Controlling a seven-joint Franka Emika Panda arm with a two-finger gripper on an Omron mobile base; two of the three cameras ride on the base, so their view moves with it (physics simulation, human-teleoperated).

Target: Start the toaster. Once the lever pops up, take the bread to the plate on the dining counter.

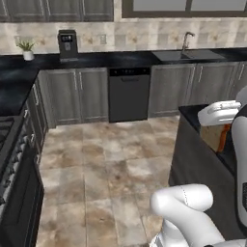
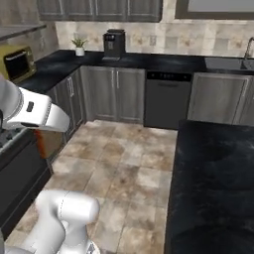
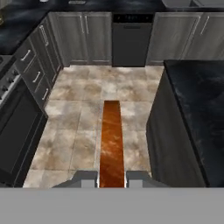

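Note:
My gripper point(image 3: 112, 178) is shut on the bread point(image 3: 112, 140), which I see edge-on as a long orange-brown crust running away from the fingers. From the left base the tan slice point(image 1: 216, 137) hangs under my white hand, over the floor, in front of the dining counter point(image 1: 192, 114). From the right base the slice point(image 2: 48, 144) hangs low at the left, above the floor. The black marble dining counter point(image 2: 213, 188) stretches along the right point(image 3: 197, 105). The toaster and the plate are out of view.
A tiled floor point(image 3: 87, 113) lies between the counters. The stove point(image 1: 9, 149) and grey drawers point(image 3: 37, 76) line the left. A black dishwasher point(image 1: 129, 94), sink point(image 1: 185, 54) and coffee machine point(image 1: 67, 44) stand along the back. The olive-yellow microwave point(image 2: 17, 62) sits far left.

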